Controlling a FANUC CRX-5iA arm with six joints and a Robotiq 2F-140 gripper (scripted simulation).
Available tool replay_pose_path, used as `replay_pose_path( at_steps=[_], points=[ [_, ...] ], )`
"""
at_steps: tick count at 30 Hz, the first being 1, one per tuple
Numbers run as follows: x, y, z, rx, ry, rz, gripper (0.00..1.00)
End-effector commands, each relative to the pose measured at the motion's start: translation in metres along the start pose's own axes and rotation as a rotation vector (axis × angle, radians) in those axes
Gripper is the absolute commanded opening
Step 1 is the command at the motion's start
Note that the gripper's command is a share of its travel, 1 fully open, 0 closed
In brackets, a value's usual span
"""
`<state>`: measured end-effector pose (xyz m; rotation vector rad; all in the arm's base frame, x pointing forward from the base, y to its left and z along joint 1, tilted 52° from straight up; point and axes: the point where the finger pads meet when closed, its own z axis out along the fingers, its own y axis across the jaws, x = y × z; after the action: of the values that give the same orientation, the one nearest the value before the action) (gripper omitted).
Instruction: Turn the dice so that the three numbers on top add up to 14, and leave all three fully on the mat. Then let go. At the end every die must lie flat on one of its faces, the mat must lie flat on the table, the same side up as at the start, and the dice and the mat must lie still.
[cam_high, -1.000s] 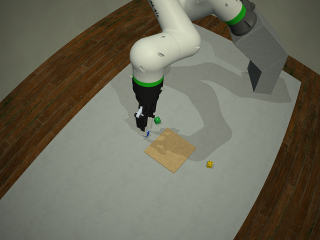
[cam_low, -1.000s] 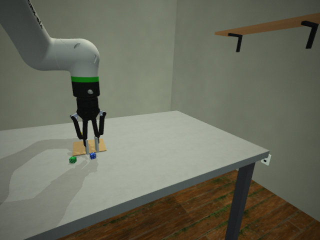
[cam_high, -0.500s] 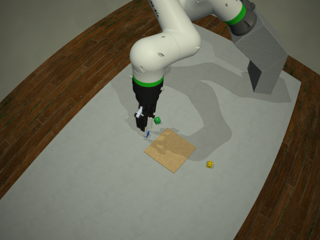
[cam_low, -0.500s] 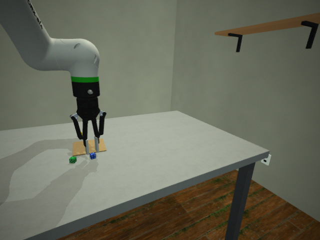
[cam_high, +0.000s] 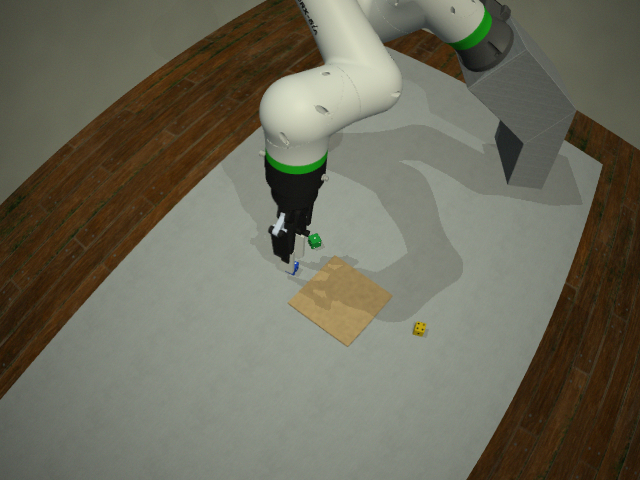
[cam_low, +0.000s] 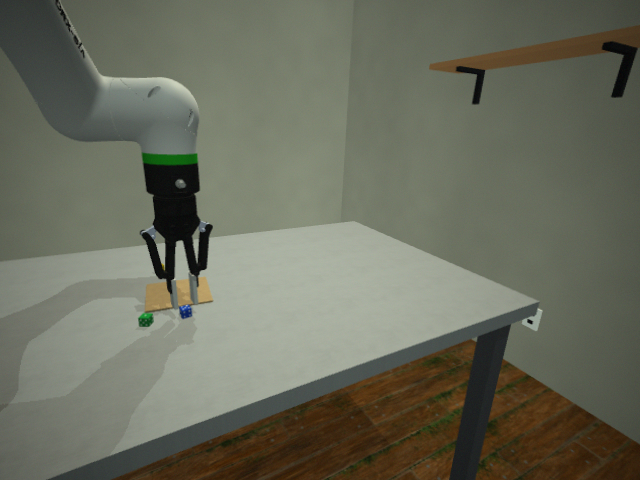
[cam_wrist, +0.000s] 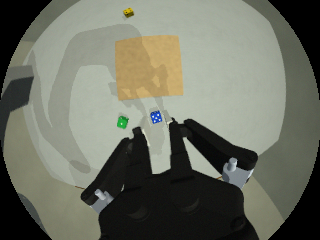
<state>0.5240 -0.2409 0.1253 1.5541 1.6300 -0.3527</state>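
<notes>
The blue die is on the table just off the mat's near edge in the wrist view, several pips on top. My gripper points down low above it, its fingers partly open with a gap and nothing between them; they partly hide the die in the top view. The green die lies on the table beside it, one pip on top. The yellow die lies beyond the mat, several pips on top. The tan mat lies flat and holds no die.
The grey table carries the arm's angular grey pedestal at the back right in the top view. A wooden shelf is on the wall in the exterior view. The arm's shadow falls across part of the mat.
</notes>
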Motion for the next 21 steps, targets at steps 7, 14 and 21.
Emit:
replay_pose_path(
  at_steps=[7, 14, 21],
  points=[
    [0.0001, 0.0002, -0.0002, 0.0, 0.0, 0.0, 0.21],
    [0.0001, 0.0002, 0.0008, 0.0, 0.0, 0.0, 0.21],
    [0.0001, 0.0002, 0.0066, 0.0, 0.0, 0.0, 0.21]
  ],
)
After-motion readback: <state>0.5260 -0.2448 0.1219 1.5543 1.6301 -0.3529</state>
